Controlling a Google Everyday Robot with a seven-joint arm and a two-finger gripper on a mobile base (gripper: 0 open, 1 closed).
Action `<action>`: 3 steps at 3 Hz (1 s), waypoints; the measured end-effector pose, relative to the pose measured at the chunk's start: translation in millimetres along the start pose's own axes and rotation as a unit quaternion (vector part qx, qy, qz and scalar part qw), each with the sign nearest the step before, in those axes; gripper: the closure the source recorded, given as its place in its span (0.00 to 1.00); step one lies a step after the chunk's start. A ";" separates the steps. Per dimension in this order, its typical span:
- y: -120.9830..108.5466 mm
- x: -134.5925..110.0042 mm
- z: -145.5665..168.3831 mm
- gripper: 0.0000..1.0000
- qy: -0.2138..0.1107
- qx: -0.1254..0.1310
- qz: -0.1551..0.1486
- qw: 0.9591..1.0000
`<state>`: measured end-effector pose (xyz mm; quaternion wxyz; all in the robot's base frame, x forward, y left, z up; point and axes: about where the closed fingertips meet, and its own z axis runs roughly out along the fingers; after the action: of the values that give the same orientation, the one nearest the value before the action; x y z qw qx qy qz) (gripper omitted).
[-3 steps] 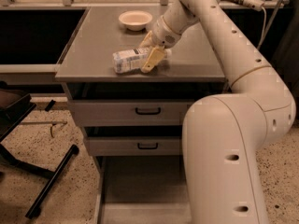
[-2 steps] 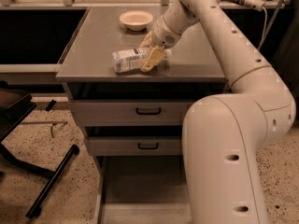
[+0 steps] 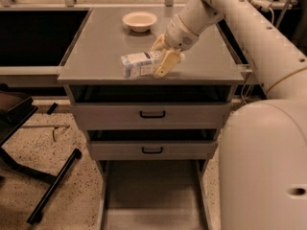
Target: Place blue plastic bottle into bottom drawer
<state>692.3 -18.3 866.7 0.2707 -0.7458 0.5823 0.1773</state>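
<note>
1 blue plastic bottle [image 3: 138,64] is seen lying on its side on the cabinet top [image 3: 105,42], near the front edge; its right end is clamped by the 1 gripper [image 3: 161,57]; 1 cream bowl [image 3: 139,20] is spotted behind, apart; 3 drawers are counted below: 2 upper drawers [image 3: 152,114] with black handles, and 1 bottom drawer [image 3: 152,195] pulled out.

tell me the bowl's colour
The bowl is cream, camera view; gripper at the bottle.
</note>
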 end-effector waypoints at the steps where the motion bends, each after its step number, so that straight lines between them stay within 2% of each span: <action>1: 35.9 -6.1 10.2 1.00 -0.019 -0.020 -0.004 1.000; 2: 67.2 -15.4 10.1 1.00 -0.025 0.000 -0.011 1.000; 3: 82.8 -37.5 -6.4 1.00 0.028 0.069 -0.008 0.997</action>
<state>602.4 -7.7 877.2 0.3065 -0.7345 0.5947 0.1137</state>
